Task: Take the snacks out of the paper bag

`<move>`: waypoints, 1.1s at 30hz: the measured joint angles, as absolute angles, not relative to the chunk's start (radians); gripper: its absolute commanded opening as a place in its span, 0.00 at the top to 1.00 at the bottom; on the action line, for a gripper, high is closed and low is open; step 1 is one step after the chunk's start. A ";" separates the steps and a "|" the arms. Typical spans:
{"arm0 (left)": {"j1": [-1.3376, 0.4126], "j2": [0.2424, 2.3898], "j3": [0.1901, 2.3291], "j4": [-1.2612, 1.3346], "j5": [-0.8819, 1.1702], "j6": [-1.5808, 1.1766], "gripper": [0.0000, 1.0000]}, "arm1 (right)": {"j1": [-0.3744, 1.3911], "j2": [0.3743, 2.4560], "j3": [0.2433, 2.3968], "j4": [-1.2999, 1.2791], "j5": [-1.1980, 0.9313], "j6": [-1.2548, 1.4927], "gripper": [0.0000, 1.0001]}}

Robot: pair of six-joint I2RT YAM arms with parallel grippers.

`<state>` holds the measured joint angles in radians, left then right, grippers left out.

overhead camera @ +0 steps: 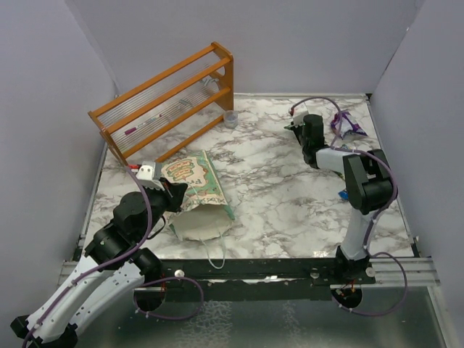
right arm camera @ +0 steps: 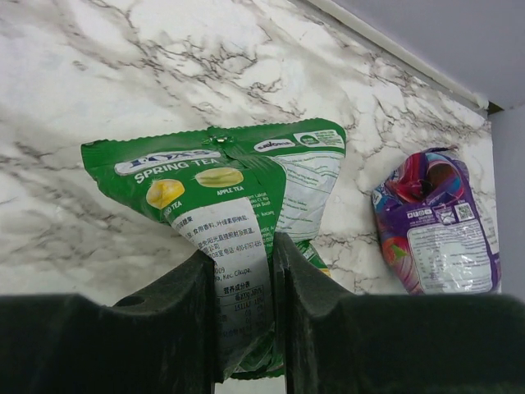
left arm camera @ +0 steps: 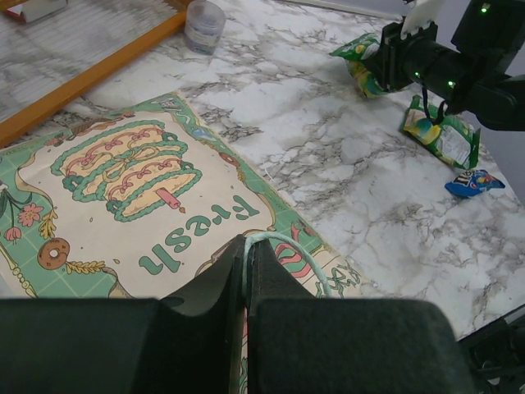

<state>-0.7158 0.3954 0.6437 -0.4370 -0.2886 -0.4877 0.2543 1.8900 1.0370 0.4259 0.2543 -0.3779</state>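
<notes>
The green paper bag [overhead camera: 194, 185] lies on its side at the left, printed front up [left arm camera: 123, 189], cream mouth [overhead camera: 203, 221] facing the near edge. My left gripper [overhead camera: 176, 194] is shut on the bag's pale green string handle [left arm camera: 287, 246]. At the far right my right gripper [overhead camera: 296, 122] is shut on a green snack packet [right arm camera: 221, 185], which hangs from the jaws just above the marble. A purple packet [right arm camera: 435, 222] lies beside it [overhead camera: 349, 126]. Another green packet [left arm camera: 443, 135] and a small blue one [left arm camera: 473, 182] lie near the right arm.
An orange wooden rack [overhead camera: 167, 101] stands tilted at the back left, a small clear cup [overhead camera: 230, 118] beside its right end. Grey walls close in the marble table [overhead camera: 275, 196] on three sides. The right arm [overhead camera: 362, 181] reaches across the right side.
</notes>
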 measured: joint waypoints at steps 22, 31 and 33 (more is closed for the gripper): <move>-0.716 0.391 0.644 -0.435 -0.251 -0.488 1.00 | 0.234 1.761 0.951 0.369 0.185 -0.208 0.13; -0.716 0.391 0.644 -0.436 -0.256 -0.488 1.00 | 0.249 1.300 0.540 0.469 -0.115 -0.039 0.01; -0.716 0.390 0.644 -0.436 -0.261 -0.488 1.00 | 0.297 1.249 0.492 0.467 -0.153 -0.030 0.01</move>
<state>-0.7158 0.3904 0.6437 -0.4362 -0.2611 -0.4877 0.2966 1.2488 0.4919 0.4675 -0.1532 -0.0299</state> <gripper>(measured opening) 0.029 0.993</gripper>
